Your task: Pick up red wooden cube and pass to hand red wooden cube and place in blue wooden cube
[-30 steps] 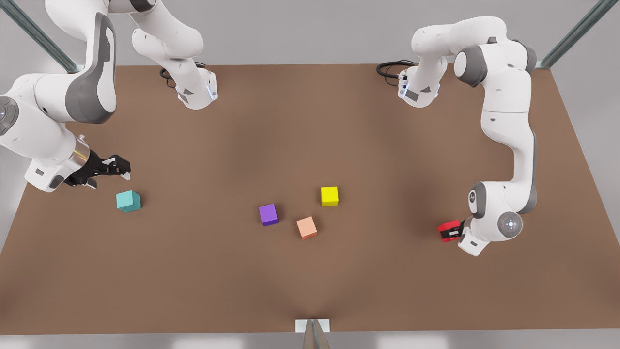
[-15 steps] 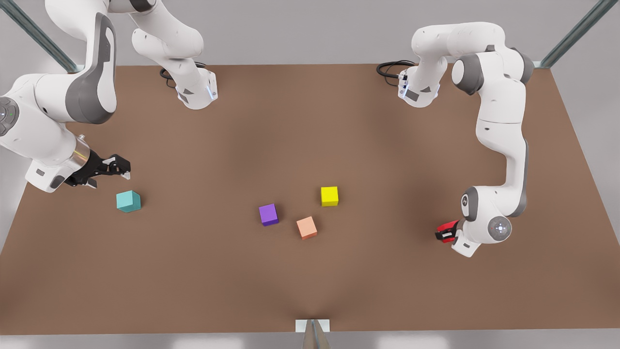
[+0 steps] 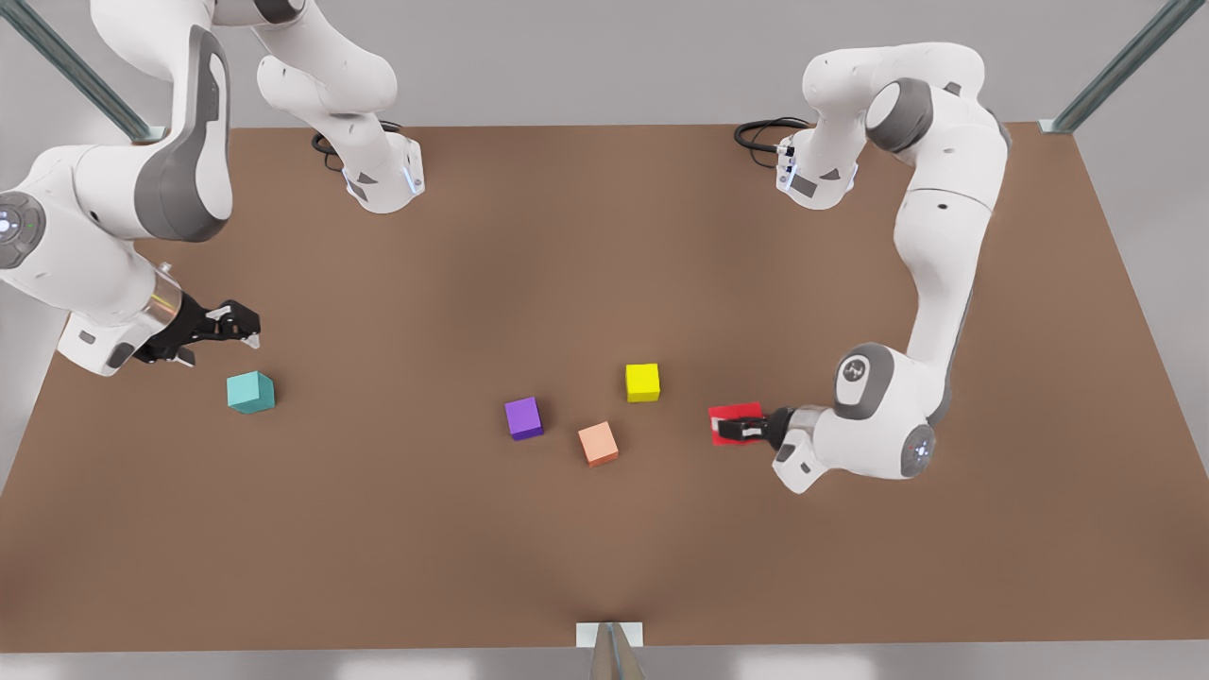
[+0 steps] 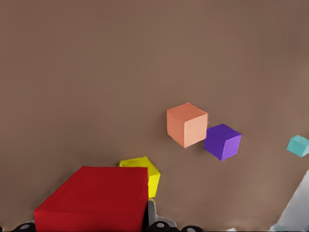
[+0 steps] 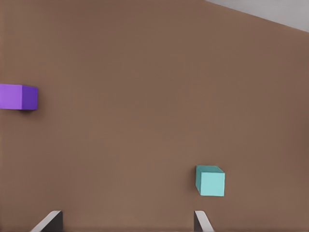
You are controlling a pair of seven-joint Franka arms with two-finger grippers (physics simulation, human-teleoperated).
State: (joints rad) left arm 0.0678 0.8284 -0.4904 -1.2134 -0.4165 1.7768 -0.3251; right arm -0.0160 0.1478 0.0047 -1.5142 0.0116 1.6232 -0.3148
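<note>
Left gripper (image 3: 735,431) is on the front view's right, fingers pinching the red wooden cube (image 3: 736,416), held off the table (image 3: 604,548) just to the right of the yellow cube (image 3: 642,382) and salmon cube (image 3: 598,443). In the left wrist view the red wooden cube (image 4: 96,200) sits between the fingertips, with the yellow cube (image 4: 145,174), salmon cube (image 4: 187,124), purple cube (image 4: 222,141) and blue wooden cube (image 4: 298,145) further out. Right gripper (image 3: 227,326) hovers at the front view's left, fingers spread and holding nothing, just above and beside the blue wooden cube (image 3: 250,391), which rests on the table apart from it. The right wrist view has the blue wooden cube (image 5: 210,181) near one fingertip (image 5: 202,221).
</note>
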